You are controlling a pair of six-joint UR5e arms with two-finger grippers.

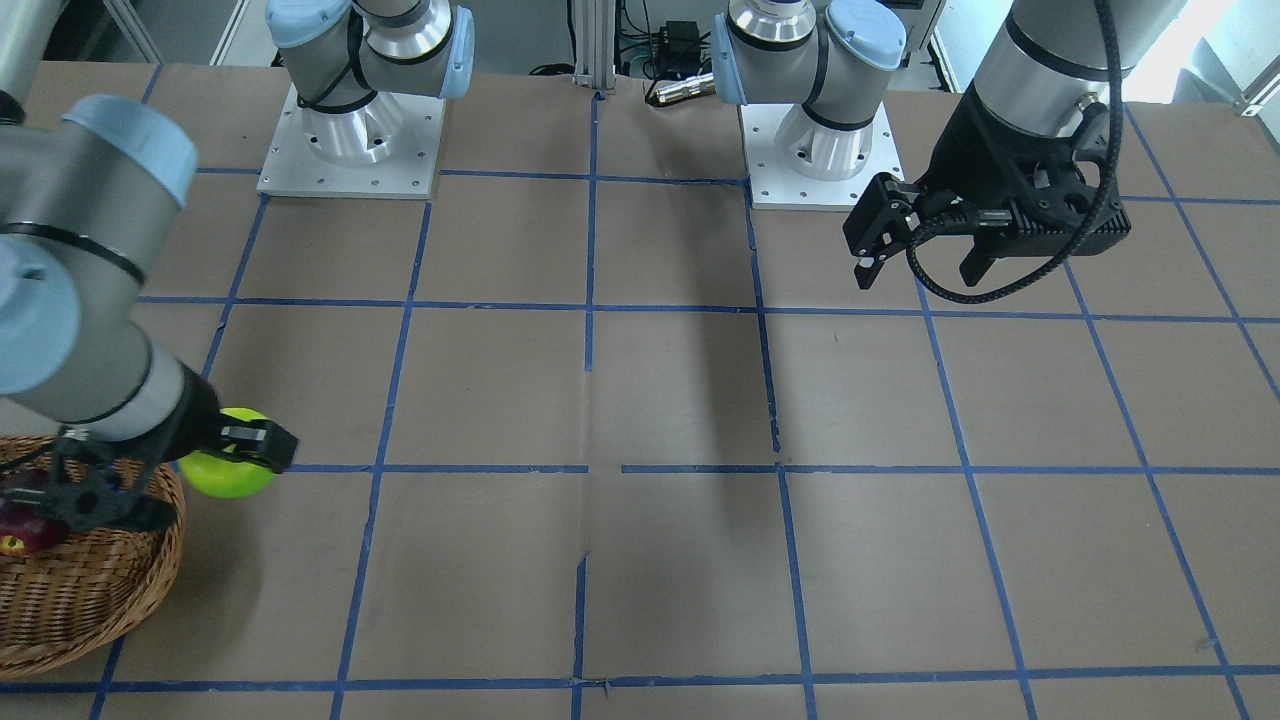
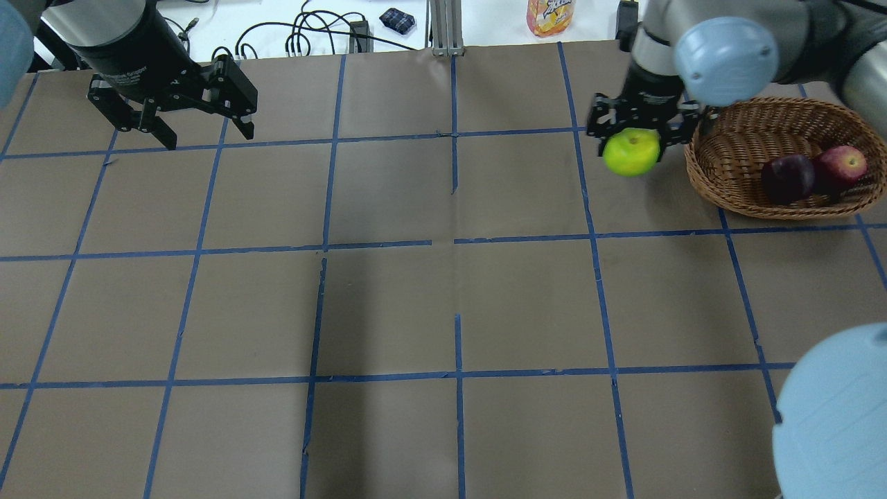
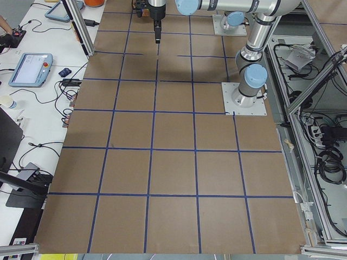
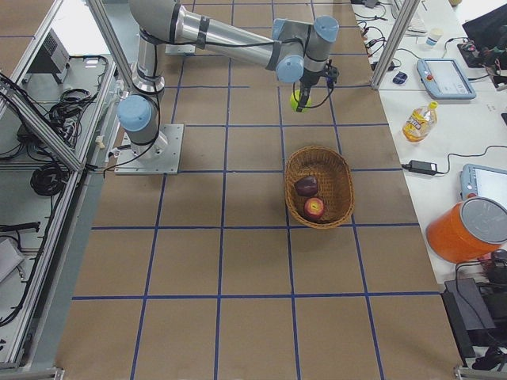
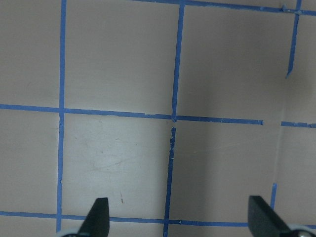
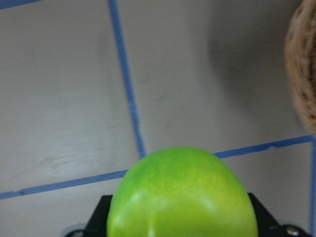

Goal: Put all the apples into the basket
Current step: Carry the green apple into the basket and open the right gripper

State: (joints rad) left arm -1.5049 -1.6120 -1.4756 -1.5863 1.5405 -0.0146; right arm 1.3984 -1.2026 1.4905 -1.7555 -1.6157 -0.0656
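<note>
My right gripper (image 2: 634,135) is shut on the lime green apple (image 2: 630,152) and holds it above the table, just left of the wicker basket (image 2: 734,138). The apple fills the bottom of the right wrist view (image 6: 180,195) and shows in the front view (image 1: 228,470). The dark maroon apple (image 2: 786,178) and the red apple (image 2: 842,165) lie side by side in the basket. My left gripper (image 2: 201,135) is open and empty, high above the far left of the table; its fingertips (image 5: 98,215) show over bare table.
The table (image 2: 443,291) is brown with a blue tape grid. A juice bottle (image 2: 549,15) and cables lie beyond its far edge. The two arm bases (image 1: 350,130) stand at the robot's side.
</note>
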